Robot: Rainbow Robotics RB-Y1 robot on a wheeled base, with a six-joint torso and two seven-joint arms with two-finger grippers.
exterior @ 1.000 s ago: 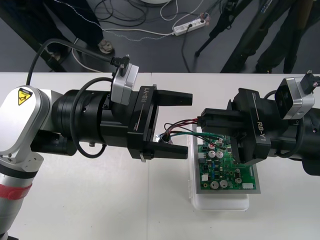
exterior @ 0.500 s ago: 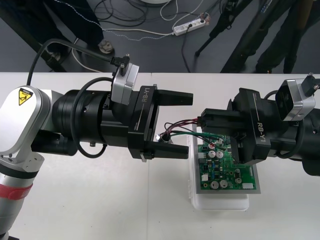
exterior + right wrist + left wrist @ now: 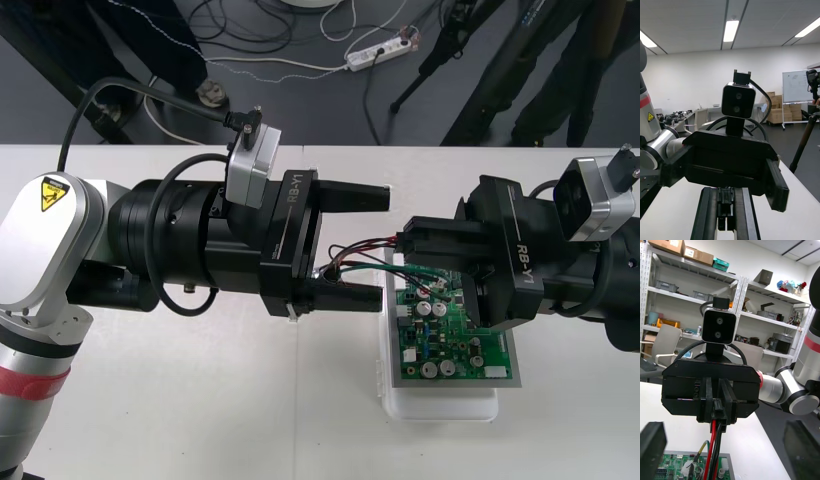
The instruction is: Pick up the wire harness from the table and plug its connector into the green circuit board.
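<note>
right hand (image 3: 403, 243) pinching plug (image 3: 717, 407), left hand (image 3: 382, 248) spread

The board (image 3: 452, 338) sits on its base (image 3: 440, 402) on the bench (image 3: 200, 420), right of centre. The right gripper (image 3: 404, 243) reaches in from the right, above the board's far left corner, with the plug (image 3: 717, 413) of the harness (image 3: 352, 252) between its fingers (image 3: 708, 213). The wires (image 3: 713, 444) hang from the plug above the board's far edge and loop left, beyond the base, toward the left gripper's near finger. The left gripper (image 3: 368, 246) reaches in from the left, just left of the base, tip to tip with the right gripper; its fingers (image 3: 350, 196) stand one on the far side of the wires and one on the near side
</note>
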